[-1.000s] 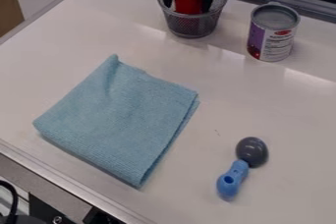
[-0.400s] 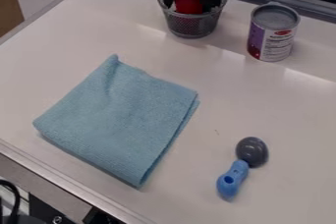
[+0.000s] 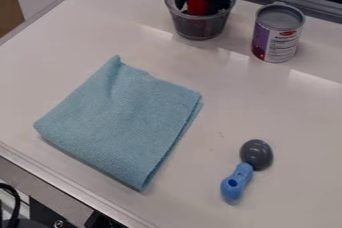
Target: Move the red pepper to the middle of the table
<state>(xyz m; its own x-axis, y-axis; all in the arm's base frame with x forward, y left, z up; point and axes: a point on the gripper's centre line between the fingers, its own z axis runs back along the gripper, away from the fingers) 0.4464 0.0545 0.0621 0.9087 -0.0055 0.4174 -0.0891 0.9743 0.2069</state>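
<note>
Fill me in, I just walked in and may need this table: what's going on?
The robot's gripper is down in a mesh cup, at the red pepper; I can't tell whether it has a grip. The pepper isn't out on the table yet, where a folded blue cloth lies.

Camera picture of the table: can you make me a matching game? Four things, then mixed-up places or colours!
1. Cloth
2. Can
3. Spoon
4. Pepper

A. red, inside the mesh basket
B. dark grey at one end, blue at the other
C. light blue and folded
D. upright, beside the basket

Right pairs: 1-C, 2-D, 3-B, 4-A
</note>
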